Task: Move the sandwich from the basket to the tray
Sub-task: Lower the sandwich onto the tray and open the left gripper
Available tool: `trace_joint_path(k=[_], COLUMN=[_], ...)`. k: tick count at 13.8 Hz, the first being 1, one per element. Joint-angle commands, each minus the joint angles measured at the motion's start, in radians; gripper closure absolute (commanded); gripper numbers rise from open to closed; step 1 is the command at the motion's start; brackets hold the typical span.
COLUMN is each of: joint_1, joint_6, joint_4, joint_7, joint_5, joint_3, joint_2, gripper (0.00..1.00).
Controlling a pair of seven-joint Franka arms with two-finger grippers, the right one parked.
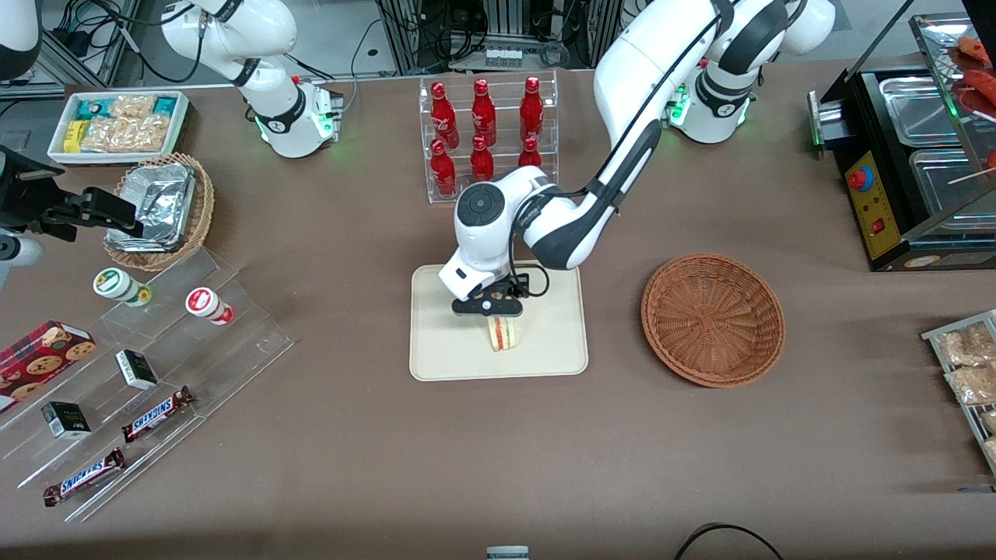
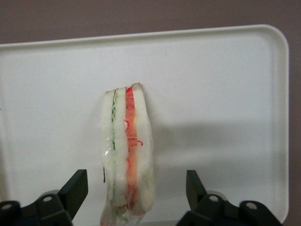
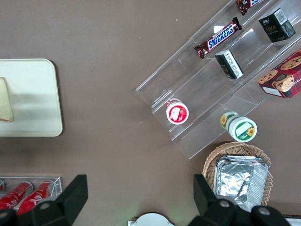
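A: Surface and surroundings?

B: A desk (image 1: 327, 467) covered in plain brown cloth. Past its edge farthest from the front camera there are cables and equipment racks. A black food-warmer cabinet (image 1: 903, 163) with steel pans stands toward the working arm's end.

A: Task items?

B: The cream tray (image 1: 436, 358) lies mid-desk. The sandwich (image 2: 127, 150) stands on edge on it, filling layers visible. The reddish-brown wicker basket (image 1: 712, 319) sits beside the tray, toward the working arm's end, apart from it and with nothing in it.

A: Gripper?

B: The gripper (image 2: 133, 193) is low over the tray, directly above the sandwich. Its fingers (image 2: 75, 190) are spread wide on either side of the sandwich, with a clear gap on each side and no contact.

A: Legible writing?

B: "SNICKERS" on two bars (image 1: 156, 414) on the clear acrylic step stand (image 1: 194, 350) toward the parked arm's end. A small dark carton (image 3: 277, 23) reads "Face". The red bottles (image 1: 482, 132) in the acrylic rack carry white script I cannot read.

A: Anything obscured?

B: The front view shows only the lower part of the sandwich; the gripper covers the rest. In the right wrist view the tray and sandwich are cut off at the frame edge. Labels on the two round cups (image 1: 120, 285) are illegible. Bagged snacks (image 1: 969, 365) at the working arm's end are partly out of frame.
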State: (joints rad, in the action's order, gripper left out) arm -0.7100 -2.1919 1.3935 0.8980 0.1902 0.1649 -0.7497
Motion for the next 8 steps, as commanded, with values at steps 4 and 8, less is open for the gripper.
trace_joint_path(k=[4, 8], joint_1=[0.012, 0.075], joint_6=[0.121, 0.327], joint_4=[0.013, 0.035], joint_7=[0.142, 0.148], joint_5=[0.018, 0.015], joint_3=[-0.027, -0.109], joint_2=[0.189, 0.338], gripper=[0.00, 0.00])
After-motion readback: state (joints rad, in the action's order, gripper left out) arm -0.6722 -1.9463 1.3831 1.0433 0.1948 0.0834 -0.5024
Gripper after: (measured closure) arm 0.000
